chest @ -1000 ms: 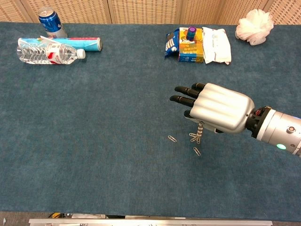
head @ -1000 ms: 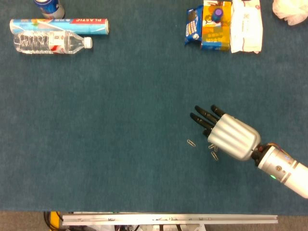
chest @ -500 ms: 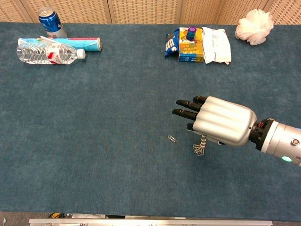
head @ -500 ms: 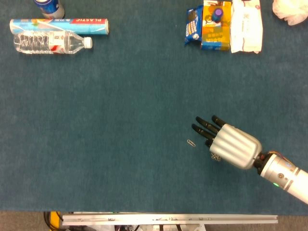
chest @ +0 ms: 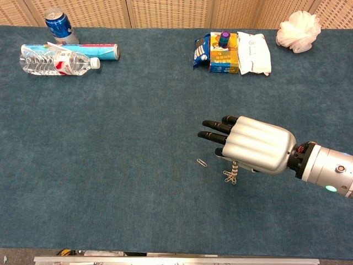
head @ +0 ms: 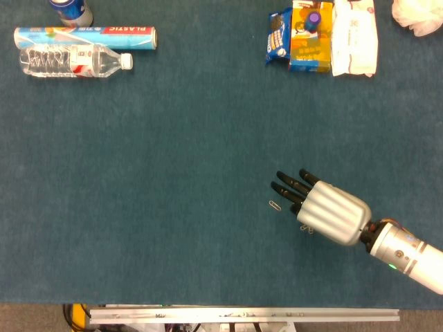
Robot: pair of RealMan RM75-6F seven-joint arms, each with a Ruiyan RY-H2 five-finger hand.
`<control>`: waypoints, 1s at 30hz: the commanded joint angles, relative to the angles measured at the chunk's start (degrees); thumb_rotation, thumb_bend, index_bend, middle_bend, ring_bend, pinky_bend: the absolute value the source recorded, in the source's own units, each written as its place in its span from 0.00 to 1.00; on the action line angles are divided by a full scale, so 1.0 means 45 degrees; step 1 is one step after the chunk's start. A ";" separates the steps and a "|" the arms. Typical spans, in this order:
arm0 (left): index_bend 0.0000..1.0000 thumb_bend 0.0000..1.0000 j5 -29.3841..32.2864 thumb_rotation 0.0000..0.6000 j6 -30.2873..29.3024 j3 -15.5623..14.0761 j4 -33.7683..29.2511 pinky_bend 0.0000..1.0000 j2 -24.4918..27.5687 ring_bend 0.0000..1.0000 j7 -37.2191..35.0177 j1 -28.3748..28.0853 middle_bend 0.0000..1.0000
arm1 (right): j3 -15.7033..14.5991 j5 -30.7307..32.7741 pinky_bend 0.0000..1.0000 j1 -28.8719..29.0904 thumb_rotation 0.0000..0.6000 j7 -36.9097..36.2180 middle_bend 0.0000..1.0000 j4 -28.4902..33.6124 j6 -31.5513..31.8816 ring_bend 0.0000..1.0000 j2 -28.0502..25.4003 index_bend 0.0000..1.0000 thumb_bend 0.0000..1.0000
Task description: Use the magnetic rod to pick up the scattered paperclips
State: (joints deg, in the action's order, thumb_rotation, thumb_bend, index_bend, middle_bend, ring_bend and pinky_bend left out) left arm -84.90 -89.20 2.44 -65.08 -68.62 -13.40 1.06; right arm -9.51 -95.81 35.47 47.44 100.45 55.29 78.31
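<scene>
- The robot's right hand (chest: 251, 144) hovered palm-down over the blue cloth-covered table (chest: 121, 143), right of centre and toward the near edge, its dark fingers (chest: 212, 128) reaching out to the left.
- In the chest view a thin magnetic rod (chest: 234, 165) hung from under the palm, so the hand held it; how the fingers wrapped it could not be seen.
- A small cluster of paperclips (chest: 230, 176) clung to the rod's lower end.
- One loose paperclip (chest: 202, 163) lay flat on the cloth just left of the rod, apart from it.
- The left hand did not appear in either view.
- Along the far edge lay a water bottle (head: 73, 61) and snack packets (head: 322, 36).
</scene>
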 commanded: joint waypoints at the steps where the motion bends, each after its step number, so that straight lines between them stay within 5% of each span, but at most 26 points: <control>1: 0.47 0.01 0.0004 1.00 0.0006 -0.0001 0.0019 0.46 -0.0008 0.27 -0.0020 0.0004 0.45 | 0.0070 -0.0031 0.25 -0.0022 1.00 -0.0045 0.14 0.0016 -0.0021 0.00 0.0012 0.59 0.32; 30: 0.47 0.01 -0.0011 1.00 0.0011 0.0009 0.0090 0.46 -0.0056 0.27 -0.0075 0.0002 0.45 | 0.0379 -0.0567 0.25 -0.0373 1.00 0.0083 0.14 0.0054 -0.0125 0.00 -0.0044 0.59 0.32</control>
State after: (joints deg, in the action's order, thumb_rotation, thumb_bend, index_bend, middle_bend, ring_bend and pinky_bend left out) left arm -84.95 -89.15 2.48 -64.67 -68.87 -13.74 1.07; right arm -7.83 -98.33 33.81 47.78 100.68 54.72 78.12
